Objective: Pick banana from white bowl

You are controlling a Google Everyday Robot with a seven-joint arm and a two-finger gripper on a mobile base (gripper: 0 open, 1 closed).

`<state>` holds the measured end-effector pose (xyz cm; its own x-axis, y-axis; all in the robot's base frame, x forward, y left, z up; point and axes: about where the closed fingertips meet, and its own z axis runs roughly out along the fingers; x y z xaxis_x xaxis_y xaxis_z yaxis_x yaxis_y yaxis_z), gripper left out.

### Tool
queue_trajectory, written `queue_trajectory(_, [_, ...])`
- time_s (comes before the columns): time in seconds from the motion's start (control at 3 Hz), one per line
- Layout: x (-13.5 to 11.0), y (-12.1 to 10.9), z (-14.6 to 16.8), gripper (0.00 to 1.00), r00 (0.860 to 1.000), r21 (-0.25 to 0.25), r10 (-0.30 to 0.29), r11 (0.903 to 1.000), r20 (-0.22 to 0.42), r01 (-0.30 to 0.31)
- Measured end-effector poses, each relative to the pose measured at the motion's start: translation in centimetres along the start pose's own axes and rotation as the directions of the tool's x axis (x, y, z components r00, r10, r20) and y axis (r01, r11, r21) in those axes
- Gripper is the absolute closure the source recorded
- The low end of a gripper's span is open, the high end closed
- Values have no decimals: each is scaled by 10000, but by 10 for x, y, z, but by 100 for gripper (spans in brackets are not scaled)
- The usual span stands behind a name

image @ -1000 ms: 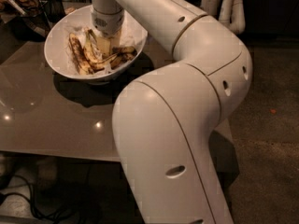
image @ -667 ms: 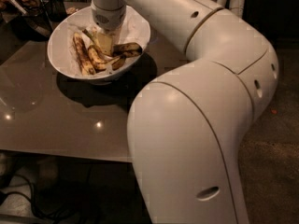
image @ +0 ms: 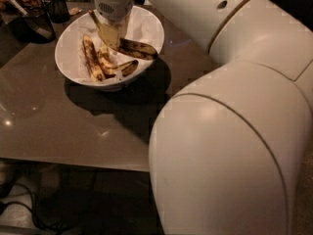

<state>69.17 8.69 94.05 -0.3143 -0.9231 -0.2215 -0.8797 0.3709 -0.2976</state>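
Note:
The white bowl (image: 64,58) stands on the far left part of the table. My gripper (image: 111,35) reaches down into it from above. It is shut on the banana (image: 139,48), long and dark brown. The banana runs from a tip at the gripper's upper left to the bowl's right rim and seems raised above the others. Two shorter, yellower bananas (image: 91,58) (image: 120,68) lie in the bowl to the left of and below the gripper. White paper lines the bowl.
The brown glossy table (image: 58,126) has its front edge near the bottom of the view. Dark cups (image: 38,21) (image: 58,6) stand at the back left. My white arm (image: 230,155) fills the right half of the view. Cables lie on the floor under the table.
The bowl sits slightly more to the right. The dark banana now stretches across the gripper toward the bowl's right rim and looks lifted off the others.

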Motion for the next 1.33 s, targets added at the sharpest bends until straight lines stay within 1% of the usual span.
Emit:
queue_trajectory(0.33, [0,0,0,100,10000,0,0,10000,0,0])
queue_trajectory(0.67, [3,7,-16,100,9997,500,177,9986,-194,-167])
queue_trajectory(1.0, [0,24,-39,100,9995,970,127,9952,-292,-99])
queue_trajectory(1.33, [-7,37,-55,100,9993,1387,-56,9903,-357,105])
